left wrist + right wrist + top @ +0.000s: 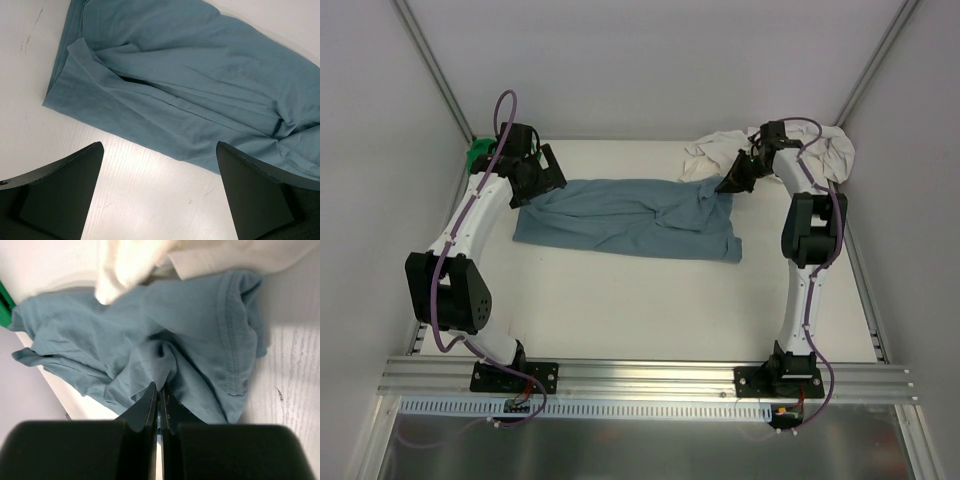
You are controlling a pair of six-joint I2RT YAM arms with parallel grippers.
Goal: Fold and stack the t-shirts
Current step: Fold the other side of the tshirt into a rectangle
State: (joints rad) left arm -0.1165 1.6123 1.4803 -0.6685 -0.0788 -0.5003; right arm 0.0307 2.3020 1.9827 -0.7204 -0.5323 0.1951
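Your right gripper (159, 390) clamps blue shirt (200, 340), fold at its tips | left gripper (159, 147) apart, shirt edge just ahead | soft, limp, light: you take hem corners, likely bunches

A robotics lab cell is indicated; a white table (620, 310) is enclosed by plain pale wall panels (650, 60) and metal struts (430, 62); the cabled left arm (470, 215) and right arm (810, 225) are bolted to an aluminium rail (650, 378) at its near edge.
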